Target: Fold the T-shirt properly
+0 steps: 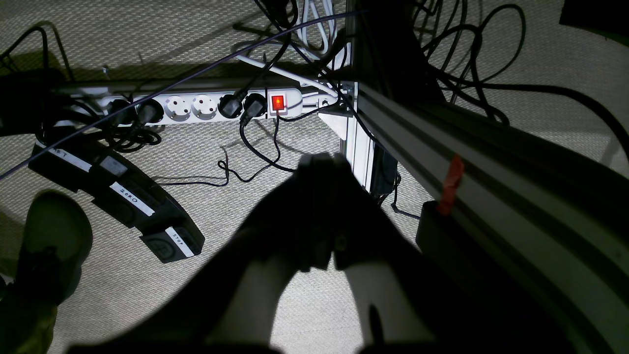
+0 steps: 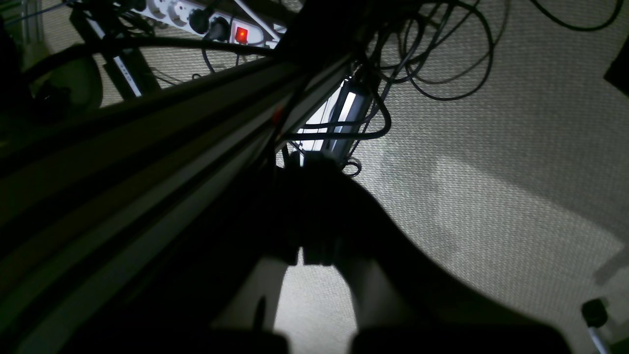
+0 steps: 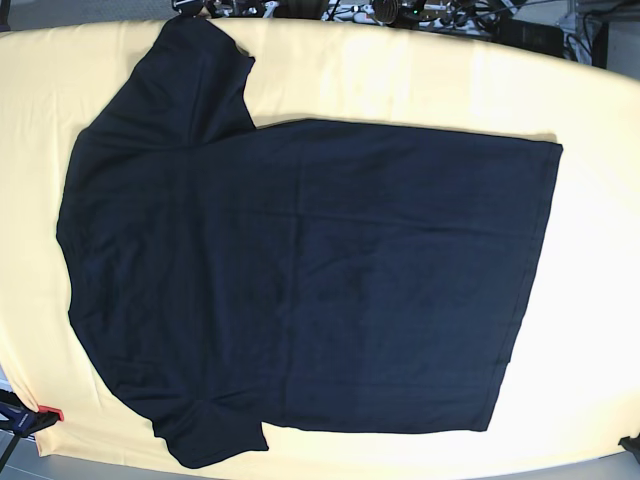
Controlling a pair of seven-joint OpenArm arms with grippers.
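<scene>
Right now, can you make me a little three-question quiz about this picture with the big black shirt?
1. True or false: the T-shirt is already folded in half.
2. What colour is the table cover under the shirt? A) yellow B) blue C) green
3. Fill in: on the power strip on the floor, the lit switch glows ____.

Key:
1. False. It lies spread out flat, both sleeves showing.
2. A, yellow.
3. Red.
</scene>
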